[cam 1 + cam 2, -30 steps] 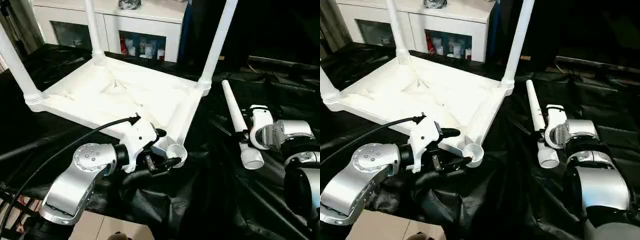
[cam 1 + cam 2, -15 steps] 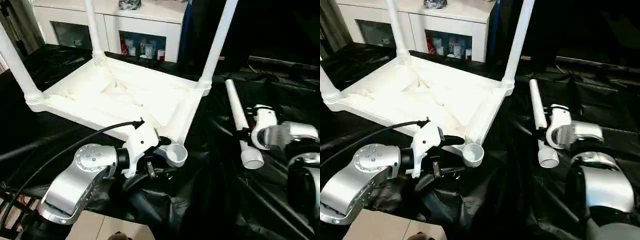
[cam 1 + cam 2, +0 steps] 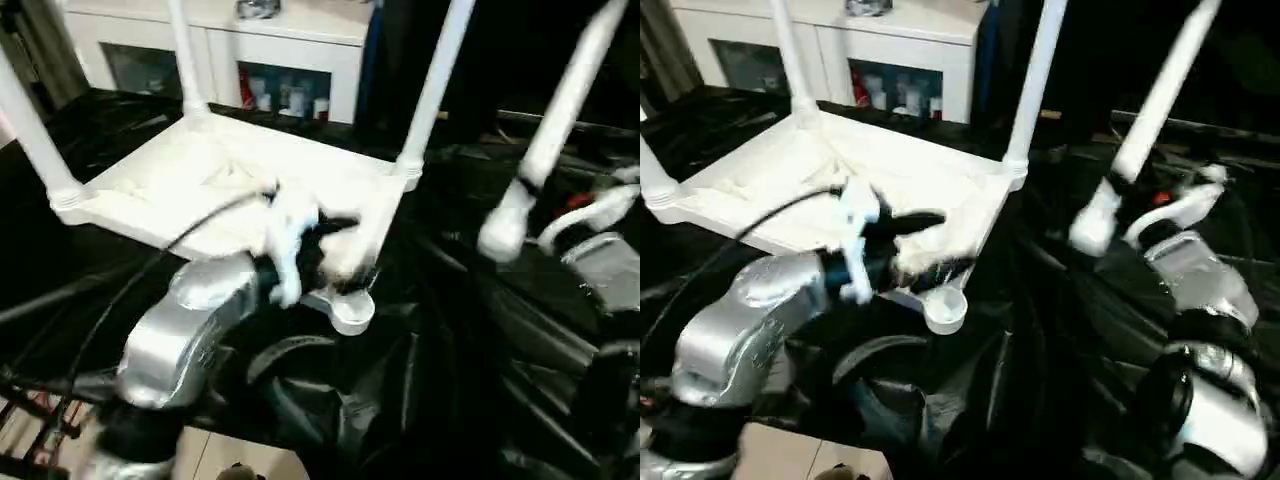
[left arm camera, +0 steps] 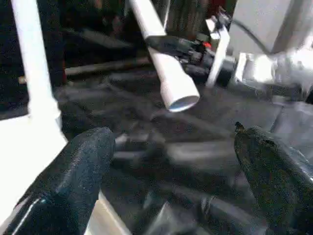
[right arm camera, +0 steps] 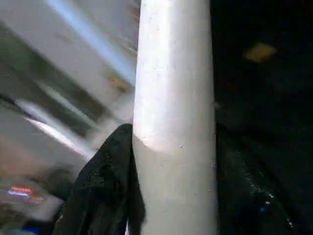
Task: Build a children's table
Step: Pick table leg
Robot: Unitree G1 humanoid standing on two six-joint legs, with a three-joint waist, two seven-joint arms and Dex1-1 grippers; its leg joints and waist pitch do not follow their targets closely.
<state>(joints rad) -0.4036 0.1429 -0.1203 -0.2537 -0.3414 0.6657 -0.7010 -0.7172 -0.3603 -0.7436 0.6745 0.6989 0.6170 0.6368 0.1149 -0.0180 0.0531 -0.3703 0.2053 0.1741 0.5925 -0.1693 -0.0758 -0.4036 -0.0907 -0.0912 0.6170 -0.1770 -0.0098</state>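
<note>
Three legs stood in the upturned tabletop [image 3: 230,185]; my right end effector [image 3: 530,185] pinched the fourth leg [image 3: 555,110] aloft, apparently bound for the empty socket [image 3: 350,310] beside my spread left end effector [image 3: 335,250].

The robot's arms are shiny silver and round, with white wrist parts. A black cable [image 3: 120,290] runs along the left forearm [image 3: 185,335]. Its fingers [image 4: 73,186] are black and bumpy.

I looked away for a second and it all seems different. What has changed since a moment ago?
The right gripper, shut on the fourth leg, has lifted it off the black cloth and tilted it up, thick end lowest. The left gripper, open, has risen from beside the empty corner socket to just above it. The tabletop and its three fitted legs stayed put.
</note>
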